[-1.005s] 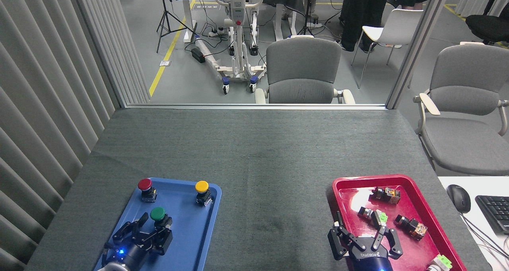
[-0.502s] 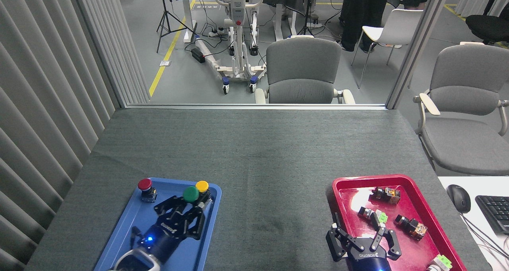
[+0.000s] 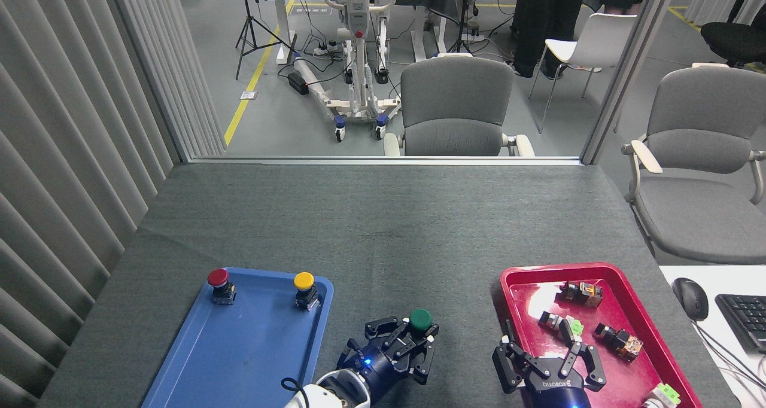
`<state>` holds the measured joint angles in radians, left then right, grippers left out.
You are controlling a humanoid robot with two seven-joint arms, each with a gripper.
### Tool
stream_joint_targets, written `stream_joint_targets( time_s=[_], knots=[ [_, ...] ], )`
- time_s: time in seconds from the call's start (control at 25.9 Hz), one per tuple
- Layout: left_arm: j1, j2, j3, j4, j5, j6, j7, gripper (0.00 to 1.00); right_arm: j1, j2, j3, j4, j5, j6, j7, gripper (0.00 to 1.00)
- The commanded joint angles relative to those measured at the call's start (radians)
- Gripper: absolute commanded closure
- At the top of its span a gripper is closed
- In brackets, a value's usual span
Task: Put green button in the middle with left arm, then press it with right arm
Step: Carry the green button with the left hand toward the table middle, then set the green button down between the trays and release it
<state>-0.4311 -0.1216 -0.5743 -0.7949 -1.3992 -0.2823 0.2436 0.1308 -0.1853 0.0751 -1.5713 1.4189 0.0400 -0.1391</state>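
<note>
- Left arm (image 3: 400, 347): enters from the bottom edge near centre and reaches up and to the right. A blue light shows on the wrist. Black fingers are closed around the green button (image 3: 421, 319), whose cap stands clear above the fingertips.
- Right arm (image 3: 549, 365): low at the bottom edge, ROBOTIQ lettering facing the camera. Fingers are spread apart and point up-image, gripping nothing.

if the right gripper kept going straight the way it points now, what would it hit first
Hard to say. In the image, the small switch part with a green tab in the red tray is what lies up-image of the open right gripper, but the gripper's height above the tray is unclear, so whether it would hit that part or pass over it can't be told.
</note>
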Motion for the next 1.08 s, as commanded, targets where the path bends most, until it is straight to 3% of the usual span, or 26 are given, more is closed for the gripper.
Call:
stream_joint_targets(
  time_s=[0.0,0.04,0.12,0.23,0.39,0.5,0.62,0.77,0.93,1.04],
  knots=[
    [-0.008,-0.013,-0.018,0.029,-0.004,0.002,0.005,1.00,0.000,-0.002,-0.003,0.002,0.000,-0.002,-0.005,0.05],
    [-0.008,-0.013,-0.029,0.029,-0.004,0.002,0.006,0.94,0.000,-0.002,-0.003,0.002,-0.001,-0.002,-0.005,0.05],
    [-0.008,-0.013,-0.039,0.031,-0.003,0.006,0.008,0.42,0.001,0.000,-0.003,0.005,0.000,-0.002,-0.004,0.05],
    [-0.008,-0.013,-0.041,0.034,-0.003,-0.001,0.008,0.00,0.000,0.003,-0.001,0.010,0.000,-0.002,-0.005,0.08],
    [0.002,0.005,-0.041,-0.023,-0.003,-0.012,0.008,0.00,-0.002,0.010,0.006,0.010,0.002,-0.008,-0.005,0.12],
    [0.054,0.079,-0.033,-0.162,-0.003,-0.017,0.005,0.00,-0.004,0.017,0.019,0.010,0.002,-0.011,-0.005,0.13],
    [0.132,0.198,0.021,-0.385,0.023,0.000,-0.001,0.00,-0.016,0.018,0.026,0.010,0.003,-0.037,-0.005,0.34],
    [0.301,0.309,0.218,-0.590,0.069,0.032,-0.004,0.01,-0.023,0.023,0.058,0.014,0.009,-0.077,-0.002,0.58],
    [0.477,0.287,0.481,-0.688,0.059,0.170,-0.006,0.00,-0.051,0.038,0.120,0.036,0.049,-0.077,0.004,0.84],
    [0.502,0.226,0.633,-0.708,0.059,0.149,-0.012,0.00,-0.059,0.053,0.150,0.053,0.064,-0.080,0.007,0.94]
  ],
)
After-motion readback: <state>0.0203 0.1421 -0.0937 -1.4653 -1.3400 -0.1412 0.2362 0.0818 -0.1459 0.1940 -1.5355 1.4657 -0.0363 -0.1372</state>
